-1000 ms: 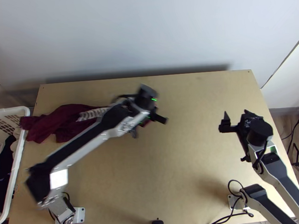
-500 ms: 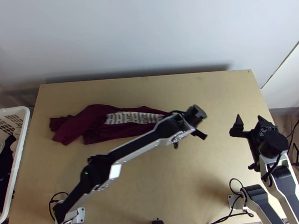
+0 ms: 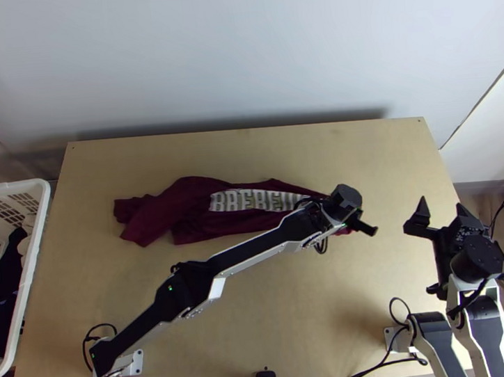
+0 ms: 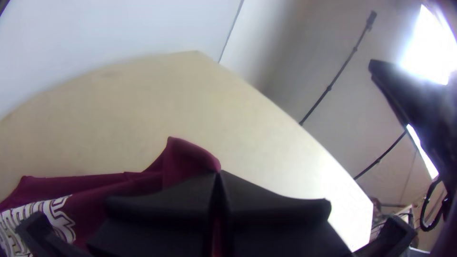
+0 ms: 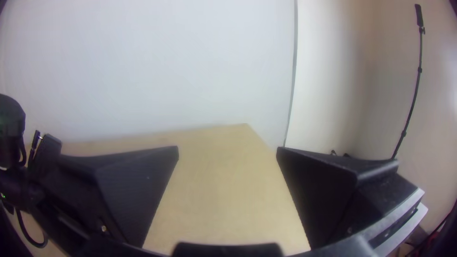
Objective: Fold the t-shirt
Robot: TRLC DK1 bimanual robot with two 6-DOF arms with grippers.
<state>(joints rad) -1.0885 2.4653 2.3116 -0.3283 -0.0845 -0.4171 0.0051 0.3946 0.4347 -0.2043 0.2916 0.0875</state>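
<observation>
With a clock face laid on the table (image 3: 214, 331) in the top view, twelve at its far edge, a white basket (image 3: 32, 275) stands at nine o'clock, dark cloth (image 3: 6, 298) and a paler piece (image 3: 24, 241) inside it. The left arm (image 3: 243, 254) has its base at eight and reaches toward between two and three.

The maroon t-shirt (image 3: 192, 228) lies stretched out in a long, rumpled strip from ten o'clock across to between two and three, a flap at its ten o'clock end angling toward the near side. The top view shows this length and the band of pale lettering (image 3: 253, 200) running along it.

At the strip's other end is the left gripper (image 3: 345, 231). The left wrist view shows what its fingers do: they are pressed together on that end of the t-shirt, with a peak of fabric standing up beside the tips and maroon visible in the seam between them.

The right arm (image 3: 435, 345) has its base at four o'clock. Its gripper, the right gripper (image 3: 442, 205), is out toward three near the table's edge; the top view and the right wrist view both show its fingers spread wide apart, and through the gap the latter shows bare wood.
</observation>
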